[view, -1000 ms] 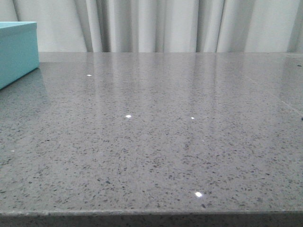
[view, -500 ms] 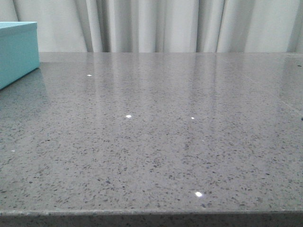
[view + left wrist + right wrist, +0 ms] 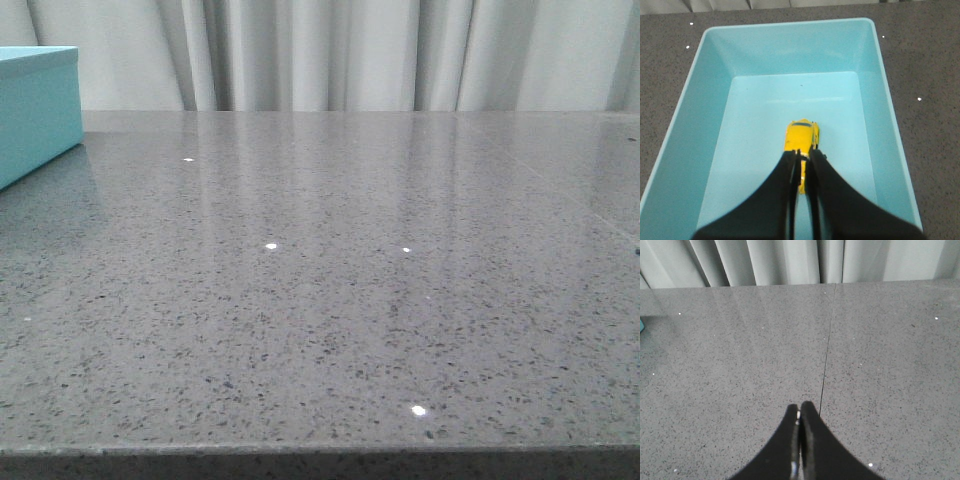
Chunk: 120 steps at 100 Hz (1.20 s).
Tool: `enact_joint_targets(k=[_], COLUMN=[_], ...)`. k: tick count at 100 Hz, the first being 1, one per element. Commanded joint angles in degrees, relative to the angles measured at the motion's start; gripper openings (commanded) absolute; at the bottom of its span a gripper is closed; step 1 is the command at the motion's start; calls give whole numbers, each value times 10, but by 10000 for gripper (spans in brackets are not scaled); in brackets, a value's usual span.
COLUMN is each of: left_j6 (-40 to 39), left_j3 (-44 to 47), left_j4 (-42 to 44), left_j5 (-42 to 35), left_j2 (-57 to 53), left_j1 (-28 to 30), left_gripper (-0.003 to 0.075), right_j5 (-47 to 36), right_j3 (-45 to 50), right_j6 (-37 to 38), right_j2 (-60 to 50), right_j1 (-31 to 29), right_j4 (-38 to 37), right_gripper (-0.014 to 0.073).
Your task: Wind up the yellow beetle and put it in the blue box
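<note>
Grey speckled stone tabletop (image 3: 330, 300) runs back to pale pleated curtains (image 3: 330, 55), and from the front view I see neither arm over it. At the far left edge of that view stands the blue box (image 3: 35, 105), only its right side and far right corner showing. From the left wrist camera I look down at a slant into the same box (image 3: 700, 120); the yellow beetle (image 3: 801, 137) sits inside, around the middle, and I cannot tell whether its wheels touch the bottom. The left gripper (image 3: 803, 172) has its fingers drawn nearly together with the car in the box below them, so I judge it clear of the toy. Moving right, the right gripper (image 3: 799, 430) hangs over bare stone with its fingers pressed together and nothing between them. My assessment: the car has reached its destination, so storage is complete. Already done are the release and a clear lift of the left arm. Whether the spring was wound cannot be confirmed from these views.
</note>
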Motion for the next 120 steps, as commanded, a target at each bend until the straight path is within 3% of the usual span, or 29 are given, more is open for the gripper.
enact_joint_targets(k=[1, 34, 72, 95, 120], left_j6=[0, 0, 0, 0, 0], left_j3=[27, 201, 361, 405, 410], left_j4=[-8, -31, -52, -53, -56], left_j5=[-49, -131, -166, -173, -169], left_j2=[-47, -209, -384, -461, -468], left_j1=[1, 1, 1, 1, 1], left_gripper=[-18, -18, -18, -18, -18], right_j5=[-53, -135, -168, -208, -201], right_j3=[-5, 97, 206, 238, 238], right_j6=[-8, -8, -8, -8, -8], right_j2=[-12, -98, -187, -206, -206], right_j1=[-1, -1, -1, -1, -1], right_j4=[-8, -36, -39, -39, -39], right_gripper=[-67, -67, -67, -67, -67])
